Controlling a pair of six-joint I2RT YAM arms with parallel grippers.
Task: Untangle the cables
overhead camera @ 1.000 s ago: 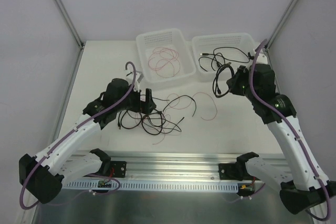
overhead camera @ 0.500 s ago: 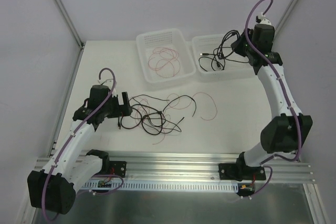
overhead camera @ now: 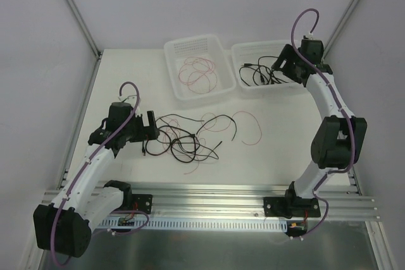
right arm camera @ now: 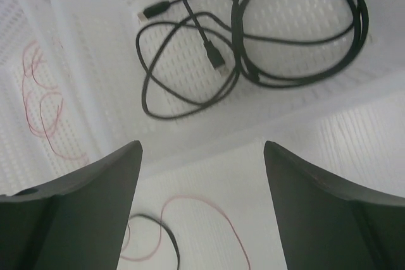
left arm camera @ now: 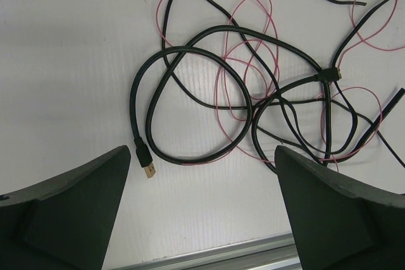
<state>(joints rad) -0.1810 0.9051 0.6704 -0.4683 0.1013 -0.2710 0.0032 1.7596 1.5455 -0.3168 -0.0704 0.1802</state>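
**Black-and-red tangle (overhead camera: 186,138) lay toward the table's near edge**

Black and red cables were knotted together there on the white table (overhead camera: 126,86), left of centre. A loose red loop (overhead camera: 250,128) lay just right of the knot.

The left gripper (overhead camera: 154,126) hovered at the tangle's left side, jaws wide apart and holding nothing. In its wrist view, a black plug (left arm camera: 145,162) with a gold tip lay on the surface just beside one finger (left arm camera: 69,213).

Over at the far right corner, the right gripper (overhead camera: 283,67) hung above the right basket (overhead camera: 266,45). Its jaws were spread too, with nothing between them. Black cables (right arm camera: 253,36) lay coiled on that basket's floor.

Red cables (overhead camera: 197,71) lay looped in the left basket (overhead camera: 190,41). It stood just beside the right one along the far edge.
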